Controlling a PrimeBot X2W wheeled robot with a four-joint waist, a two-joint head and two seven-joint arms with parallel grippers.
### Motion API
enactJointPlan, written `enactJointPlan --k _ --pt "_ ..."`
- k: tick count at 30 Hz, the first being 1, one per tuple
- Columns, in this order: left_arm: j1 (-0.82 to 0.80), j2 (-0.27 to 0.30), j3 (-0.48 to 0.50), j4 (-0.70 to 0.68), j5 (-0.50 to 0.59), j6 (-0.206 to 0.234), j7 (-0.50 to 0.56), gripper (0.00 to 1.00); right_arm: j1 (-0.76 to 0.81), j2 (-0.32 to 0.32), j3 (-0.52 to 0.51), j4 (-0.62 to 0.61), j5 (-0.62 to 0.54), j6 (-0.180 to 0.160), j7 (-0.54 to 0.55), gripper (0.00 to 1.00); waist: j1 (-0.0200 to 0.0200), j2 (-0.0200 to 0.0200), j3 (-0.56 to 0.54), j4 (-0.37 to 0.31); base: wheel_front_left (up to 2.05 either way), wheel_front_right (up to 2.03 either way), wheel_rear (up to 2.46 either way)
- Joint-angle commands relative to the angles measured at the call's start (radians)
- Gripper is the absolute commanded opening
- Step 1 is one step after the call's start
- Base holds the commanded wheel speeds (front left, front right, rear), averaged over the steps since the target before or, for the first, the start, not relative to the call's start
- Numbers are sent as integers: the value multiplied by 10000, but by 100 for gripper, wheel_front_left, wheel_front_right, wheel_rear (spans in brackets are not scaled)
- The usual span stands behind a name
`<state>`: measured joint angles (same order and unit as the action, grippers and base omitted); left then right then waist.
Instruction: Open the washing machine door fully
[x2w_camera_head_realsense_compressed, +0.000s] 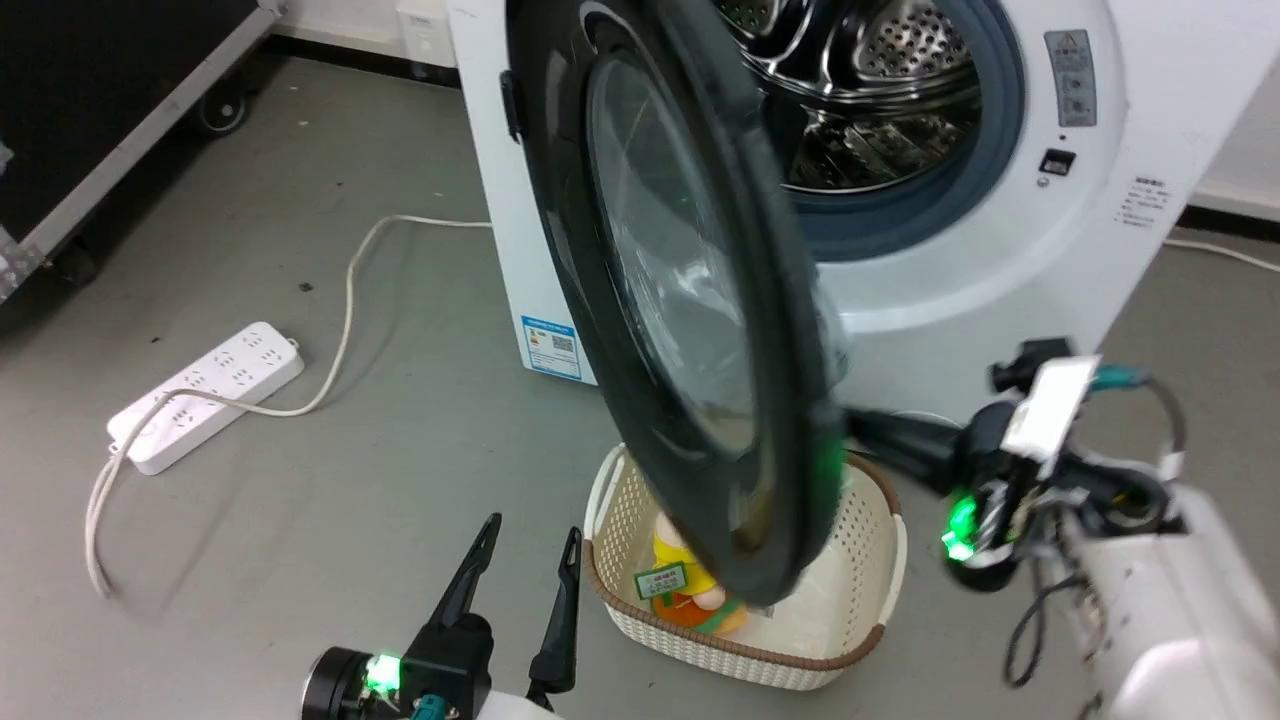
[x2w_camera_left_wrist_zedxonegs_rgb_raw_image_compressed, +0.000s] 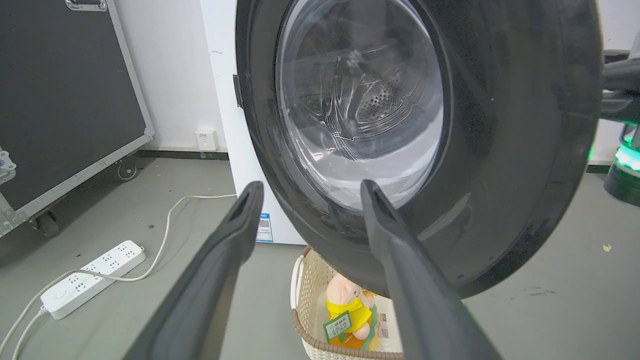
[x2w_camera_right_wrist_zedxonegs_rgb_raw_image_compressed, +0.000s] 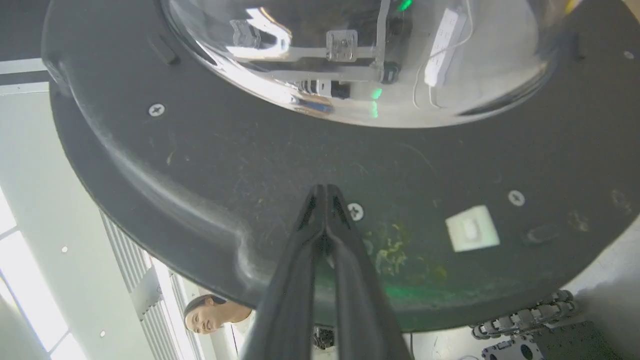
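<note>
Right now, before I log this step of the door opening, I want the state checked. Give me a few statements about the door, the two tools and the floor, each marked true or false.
1. The washing machine door is shut over the drum. False: it stands swung out, and the drum is open to view.
2. The right tool is shut, its tips at the door's inner face. True.
3. The left tool grips the door's rim. False: it is open and holds nothing, in front of the door's outer face.
4. A cream basket with a plush toy stands below the door. True.
5. The power strip lies in the basket. False: it lies on the floor, left of the machine.
</note>
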<state>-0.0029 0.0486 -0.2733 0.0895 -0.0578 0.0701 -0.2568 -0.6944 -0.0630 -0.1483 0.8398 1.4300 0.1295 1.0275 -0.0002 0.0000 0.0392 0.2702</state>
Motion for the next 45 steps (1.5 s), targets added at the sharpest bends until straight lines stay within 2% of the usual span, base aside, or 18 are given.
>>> enactJointPlan --k 1,5,9,15,16,17,18,19,22,23,24,25,26,30,33,36,40,45 --pt "170 35 21 74 -40 -60 -49 100 536 123 973 -372 908 12 -165 0 2 0 -125 139 0 0 0" --pt "214 33 64 122 -63 -98 -49 100 1143 125 2826 -1175 2436 12 -1087 0 2 0 -184 280 0 0 0" --pt "204 31 79 140 -77 -115 -49 100 1474 126 4254 -1727 3291 12 -1997 0 2 0 -174 420 0 0 0" --pt "207 30 291 106 -114 -65 -49 100 1518 48 4732 -1882 3509 12 -3002 0 2 0 -211 330 0 0 0" --pt "214 36 345 106 -115 -56 -49 100 1521 -57 4726 -1889 3424 12 -3221 26 2 0 -245 268 0 0 0" --pt "221 42 396 101 -116 -51 -49 100 1531 -179 4709 -1949 3300 12 -3484 65 2 0 -269 210 0 0 0" --pt "223 43 449 92 -129 -53 -49 100 1574 -304 4695 -2030 3196 12 -3688 100 2 0 -309 145 0 0 0" --pt "223 43 449 92 -129 -53 -49 100 1574 -304 4695 -2030 3196 12 -3688 100 2 0 -309 145 0 0 0" --pt "258 50 616 95 -197 -86 -49 100 1833 -833 4589 -2633 2560 12 -4642 100 2 0 -464 -69 0 0 0" --pt "286 60 747 105 -252 -119 -49 100 2103 -1270 4504 -3314 1775 12 -5651 100 2 0 -563 -239 0 0 0" --pt "286 60 747 105 -252 -119 -49 100 2103 -1270 4504 -3314 1775 12 -5651 100 2 0 -563 -239 0 0 0" --pt "309 69 893 88 -309 -149 -49 100 2449 -1671 4406 -4120 855 12 -6839 100 2 0 -623 -424 0 0 0" --pt "309 69 893 88 -309 -149 -49 100 2449 -1671 4406 -4120 855 12 -6839 100 2 0 -623 -424 0 0 0" --pt "353 95 1174 15 -364 -204 -49 100 3175 -2759 4595 -5623 -1892 12 -9507 100 2 0 -711 -811 0 0 0" --pt "385 121 1349 -32 -360 -260 -49 100 3720 -3569 4813 -6007 -4248 12 -11274 100 2 0 -786 -1089 0 0 0" --pt "442 138 1441 -33 -369 -400 -49 100 4295 -3938 4540 -5932 -6494 12 -12462 100 2 0 -864 -1268 0 0 0" --pt "586 142 1590 -134 -410 -580 -49 100 5315 -3493 3374 -6280 -9100 12 -12839 100 2 0 -900 -1468 0 0 0" --pt "779 155 1723 -129 -329 -705 -49 100 6764 -2076 1872 -7509 -11597 12 -12886 100 2 0 -900 -1635 0 0 0"
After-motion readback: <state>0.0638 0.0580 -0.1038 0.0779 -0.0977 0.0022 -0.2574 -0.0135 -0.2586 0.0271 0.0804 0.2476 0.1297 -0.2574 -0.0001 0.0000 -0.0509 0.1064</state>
